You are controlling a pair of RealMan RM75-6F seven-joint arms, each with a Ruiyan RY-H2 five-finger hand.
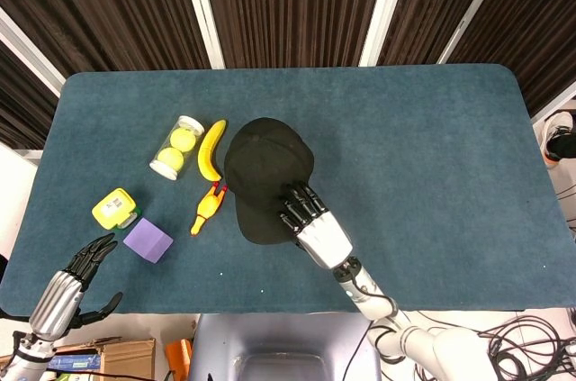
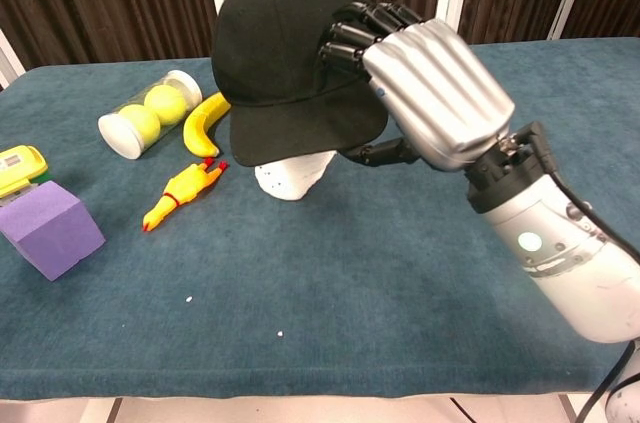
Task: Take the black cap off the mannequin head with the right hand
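The black cap [image 1: 261, 165] sits on the white mannequin head [image 2: 290, 175] at the table's middle; in the chest view the cap [image 2: 275, 33] is raised, so the head's chin and neck show below the brim. My right hand [image 2: 430, 93] grips the cap's right side, fingers curled over the top and thumb under the brim. Seen from the head view, this right hand [image 1: 315, 228] lies on the cap's near right edge. My left hand [image 1: 67, 286] hangs off the table's near left corner, fingers apart and holding nothing.
Left of the cap lie a banana [image 1: 211, 149], a clear tube of tennis balls [image 1: 177, 147] and a yellow rubber chicken [image 1: 207, 207]. A purple cube [image 1: 148, 240] and a yellow box [image 1: 113, 207] sit near the front left. The blue table [image 1: 405, 147] stretches to the right.
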